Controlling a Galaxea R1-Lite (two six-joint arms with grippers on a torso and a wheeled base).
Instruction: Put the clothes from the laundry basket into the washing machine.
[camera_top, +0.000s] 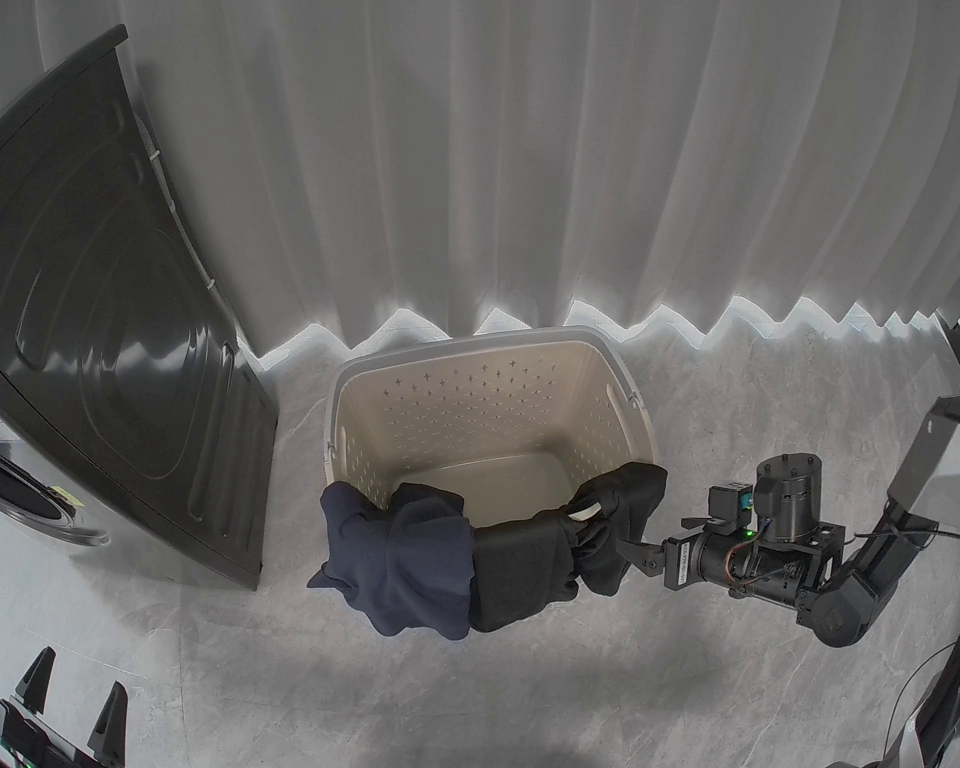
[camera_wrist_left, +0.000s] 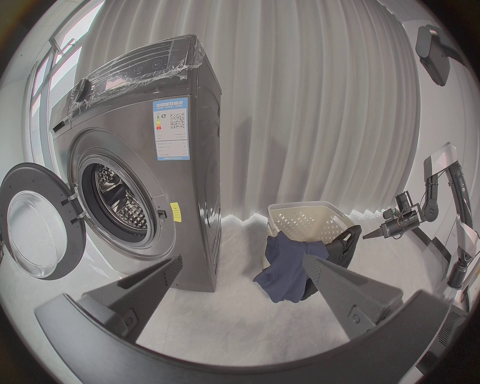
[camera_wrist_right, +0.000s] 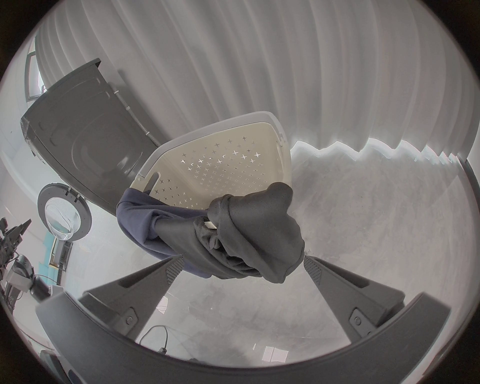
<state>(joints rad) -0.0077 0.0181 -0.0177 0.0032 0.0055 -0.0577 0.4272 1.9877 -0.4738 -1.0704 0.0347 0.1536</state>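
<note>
A blue cloth (camera_top: 410, 560) and a black cloth (camera_top: 525, 570) hang over the near rim of the basket (camera_top: 480, 345) on the floor (camera_top: 500, 690). The right fingers (camera_wrist_right: 350, 292) are apart, just beside the black cloth. The left fingers (camera_wrist_left: 145, 285) are apart too, facing the open washer (camera_wrist_left: 150, 175).

The washing machine (camera_wrist_left: 199, 170) carries a rectangular label (camera_wrist_left: 171, 128) high on its grey front panel, with a blue header strip, a row of coloured bars and a QR code (camera_wrist_left: 177, 120). Its lines of print are too small to make out. A small yellow sticker (camera_wrist_left: 175, 212) sits lower on the machine, just beside the open drum. Marks on the machine's film-wrapped control panel (camera_wrist_left: 135, 67) cannot be made out.
</note>
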